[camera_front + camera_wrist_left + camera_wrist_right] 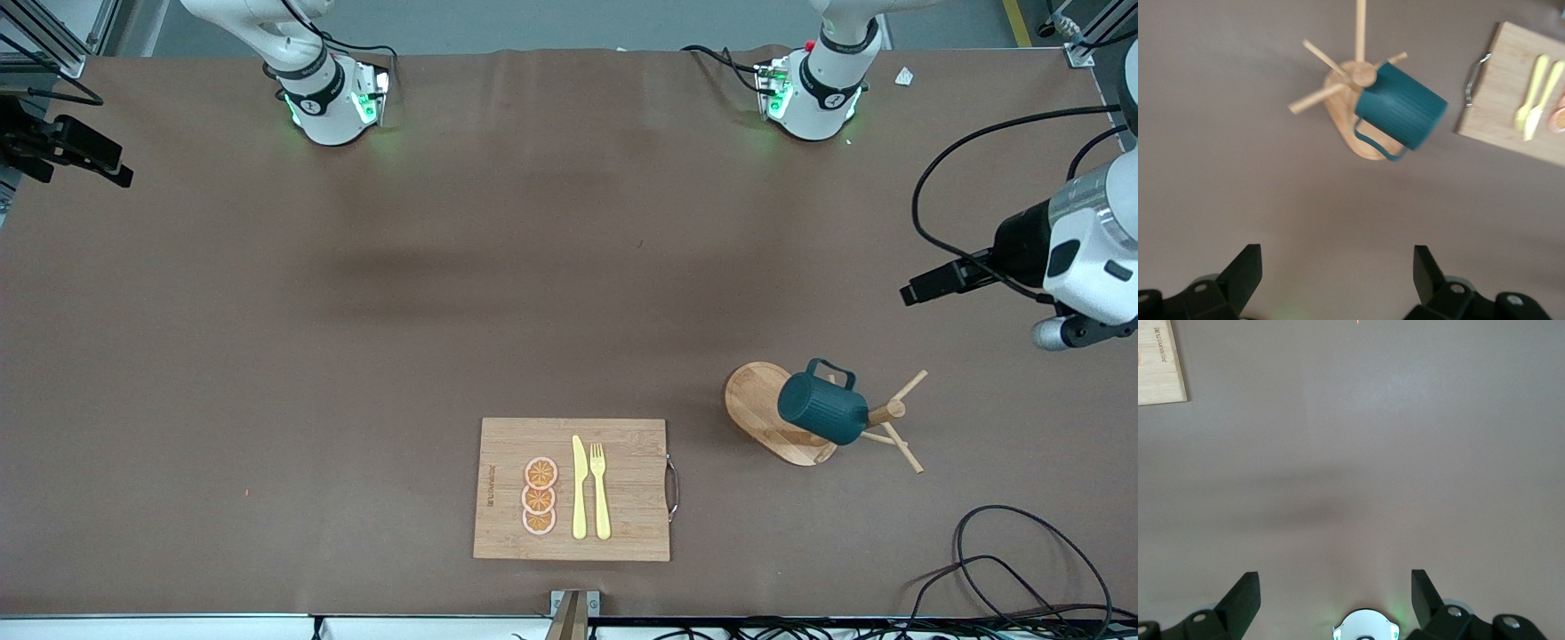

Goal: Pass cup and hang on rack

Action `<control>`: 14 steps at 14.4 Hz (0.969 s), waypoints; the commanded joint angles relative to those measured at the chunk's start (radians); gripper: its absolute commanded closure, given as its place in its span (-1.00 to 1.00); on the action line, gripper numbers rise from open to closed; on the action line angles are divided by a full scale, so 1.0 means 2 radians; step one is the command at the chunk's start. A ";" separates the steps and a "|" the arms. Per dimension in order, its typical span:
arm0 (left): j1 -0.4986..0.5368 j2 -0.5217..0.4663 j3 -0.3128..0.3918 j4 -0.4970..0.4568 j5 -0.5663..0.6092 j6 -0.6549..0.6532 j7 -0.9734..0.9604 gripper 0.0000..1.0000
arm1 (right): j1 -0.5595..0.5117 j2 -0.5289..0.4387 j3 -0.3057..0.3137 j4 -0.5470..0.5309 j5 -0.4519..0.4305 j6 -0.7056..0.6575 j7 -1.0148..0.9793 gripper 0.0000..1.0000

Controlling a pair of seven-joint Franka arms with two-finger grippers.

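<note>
Teal and ribbed, the cup (823,408) hangs tilted on a peg of the bamboo rack (765,413), which stands on the desk (356,311) toward the left arm's end, beside a wooden cutting board (573,489) carrying orange slices (540,496), a yellow knife (579,487) and fork (600,489). Up over the desk near the rack, the left hand (1335,273) is wide open and empty. Near its own base, the right hand (1335,593) waits over bare desk, fingers spread, holding nothing
</note>
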 commanded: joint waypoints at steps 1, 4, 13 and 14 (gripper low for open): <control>0.006 -0.027 -0.009 -0.022 0.028 0.002 0.057 -1.00 | 0.004 0.000 0.000 0.005 -0.003 -0.004 0.004 -1.00; 0.009 -0.041 -0.009 -0.033 0.029 0.003 0.058 -1.00 | 0.004 -0.001 0.000 0.003 -0.003 0.001 0.004 -1.00; -0.032 -0.047 0.042 -0.033 0.025 0.001 0.114 -1.00 | 0.003 -0.001 -0.001 0.001 -0.007 0.006 -0.042 -1.00; -0.045 -0.050 0.054 -0.033 0.025 0.001 0.113 -1.00 | 0.003 -0.001 -0.001 0.001 -0.007 0.006 -0.042 -1.00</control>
